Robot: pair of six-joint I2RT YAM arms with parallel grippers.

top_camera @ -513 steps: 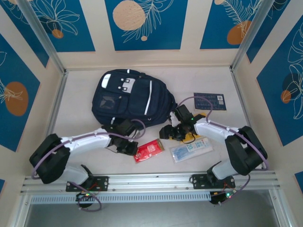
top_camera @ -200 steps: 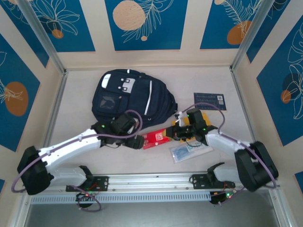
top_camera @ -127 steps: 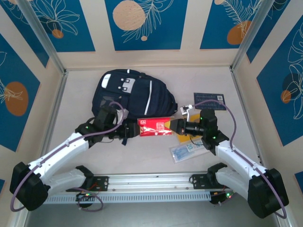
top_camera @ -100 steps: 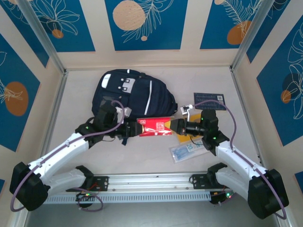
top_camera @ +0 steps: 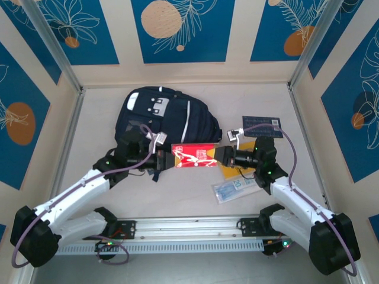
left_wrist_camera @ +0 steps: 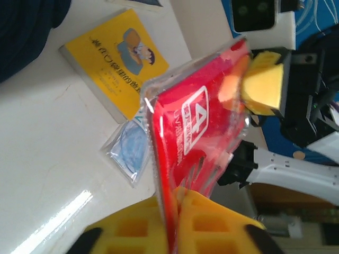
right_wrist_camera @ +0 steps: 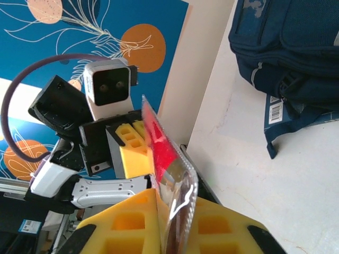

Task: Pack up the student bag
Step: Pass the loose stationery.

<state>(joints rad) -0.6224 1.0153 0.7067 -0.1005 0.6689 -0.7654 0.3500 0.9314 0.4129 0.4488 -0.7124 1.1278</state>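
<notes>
The student bag (top_camera: 163, 121) is seen lying flat at 11 o'clock from the middle of the counter (top_camera: 100, 136), its front face turned up. No item can be made out inside it, and whether its main compartment is unzipped cannot be told, so the packing is judged to be at an early stage. A red packet (top_camera: 194, 156) is held clear of the counter at the middle, just off the bag's 5 o'clock edge, spanning the gap between the two arms. The left jaws are closed on its left end, the film being pinched between the yellow pads (left_wrist_camera: 212, 222). The right jaws are set around its right end, but whether they press on it or merely enclose it cannot be told. Unpacked on the counter are a small navy booklet (top_camera: 262, 126) at 2 o'clock, a yellow book (left_wrist_camera: 114, 58) at 4 o'clock and a clear pouch (top_camera: 234, 189) at the book's 5 o'clock. The bag is of soft navy fabric, rounded at the top, crossed by thin white stripes and marked by a grey-white patch. The packet is flat, glossy plastic film with white print and a crinkled transparent seam. The book is thin and rectangular with a cartoon cover; the pouch is limp clear film over pale blue contents. The pads look like blocky foam with square recesses.
</notes>
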